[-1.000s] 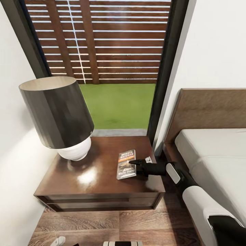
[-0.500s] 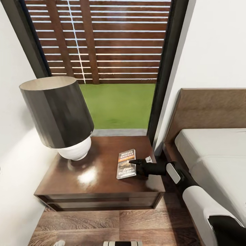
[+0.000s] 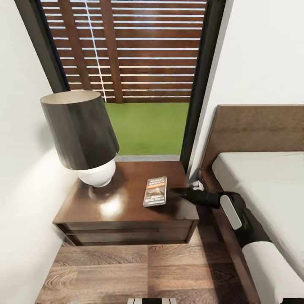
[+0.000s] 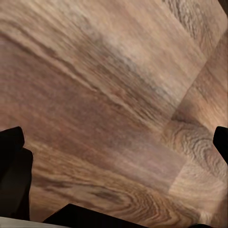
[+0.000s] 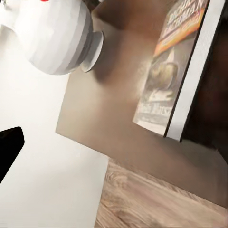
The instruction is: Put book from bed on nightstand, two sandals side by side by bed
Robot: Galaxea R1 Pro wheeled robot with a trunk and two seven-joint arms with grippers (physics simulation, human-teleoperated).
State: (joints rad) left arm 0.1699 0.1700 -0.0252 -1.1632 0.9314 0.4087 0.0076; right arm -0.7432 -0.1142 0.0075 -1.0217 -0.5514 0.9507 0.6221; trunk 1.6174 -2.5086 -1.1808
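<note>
The book (image 3: 155, 191) lies flat and face up on the nightstand (image 3: 122, 207), toward its right side. My right gripper (image 3: 174, 191) hovers just right of the book with a small gap between them, and it is open and empty. The right wrist view shows the book (image 5: 175, 71) lying on the nightstand top (image 5: 104, 118) with one dark finger (image 5: 9, 147) at the picture's edge. My left gripper (image 4: 116, 161) is open over the wood-plank floor (image 4: 114, 95) with nothing in it. The bed (image 3: 270, 177) stands at the right. The sandals are out of view.
A lamp (image 3: 82, 131) with a dark shade and a white base (image 5: 57, 33) stands on the nightstand's left half. Behind is the tall dark-framed window (image 3: 135, 50), with white wall on both sides. The wooden headboard (image 3: 257, 126) rises at the right. Plank floor (image 3: 139, 270) lies before the nightstand.
The camera has shifted, so the whole scene sits differently. My right gripper has drawn back to the right off the book, which stays lying on the nightstand.
</note>
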